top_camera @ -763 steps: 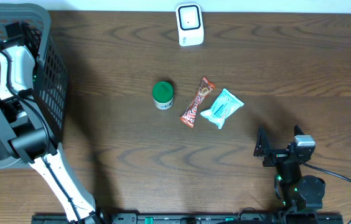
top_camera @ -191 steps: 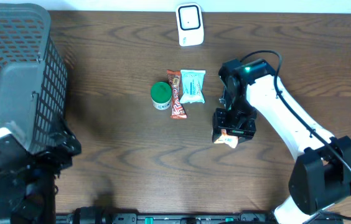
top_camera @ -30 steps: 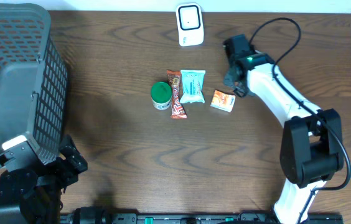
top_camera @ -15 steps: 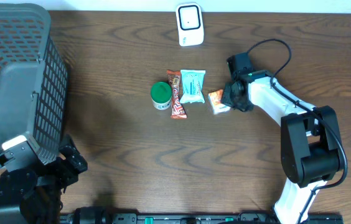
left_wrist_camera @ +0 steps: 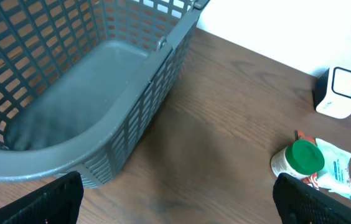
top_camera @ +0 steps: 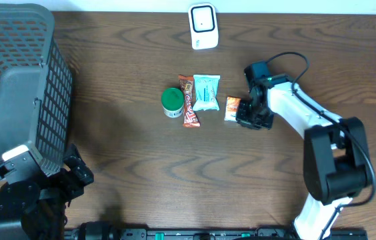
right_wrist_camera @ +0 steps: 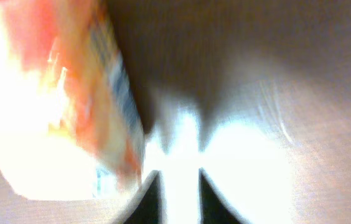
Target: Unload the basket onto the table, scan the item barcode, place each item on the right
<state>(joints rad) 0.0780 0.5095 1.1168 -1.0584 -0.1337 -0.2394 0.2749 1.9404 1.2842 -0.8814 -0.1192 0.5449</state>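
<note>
The orange box [top_camera: 232,109] lies on the table [top_camera: 141,153], just right of the blue pack [top_camera: 207,92]. The right hand [top_camera: 247,113] is low beside it. The hand is almost shut and holds nothing. I think it is nudging the box straight. Next it must rise and leave the box on the table. The right wrist view is only an orange blur, and the top view shows the rest
</note>
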